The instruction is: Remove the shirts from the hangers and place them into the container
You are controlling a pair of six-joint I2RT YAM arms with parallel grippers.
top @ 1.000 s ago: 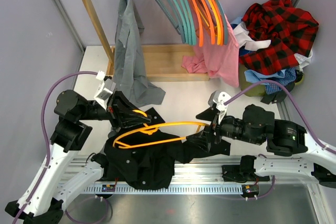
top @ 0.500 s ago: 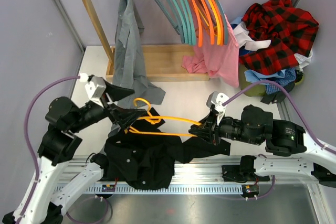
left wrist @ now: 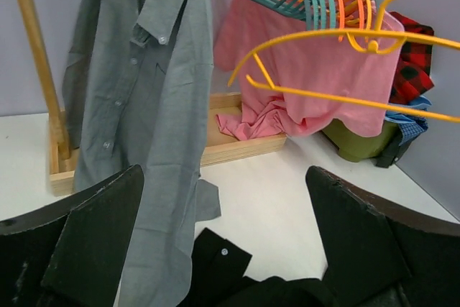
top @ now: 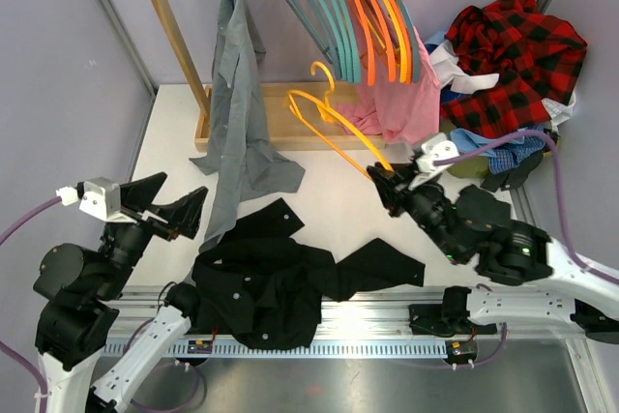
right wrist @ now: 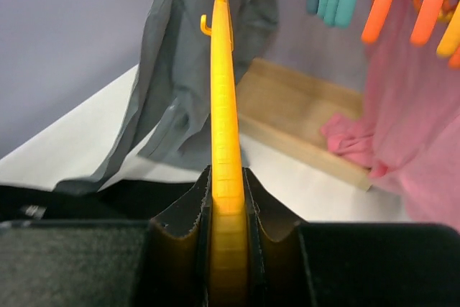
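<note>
The right end effector (top: 379,179) pinches a slim yellow-orange hanger (right wrist: 226,141) before the rack (top: 167,21), the left end effector (top: 166,202) stands spread, and the black shirt (top: 256,292) lies crumpled.

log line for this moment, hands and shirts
left hand: open | right hand: shut on yellow hanger | black shirt: on table, off hanger | grey shirt: hanging on rack

A robotics lab cell: plain lilac partition walls (top: 48,45) enclose a white table (top: 329,191), with a left arm (top: 73,287) and a right arm (top: 493,239) bolted to an aluminium rail (top: 368,336) near a small wooden clothes rack (top: 172,31).
</note>
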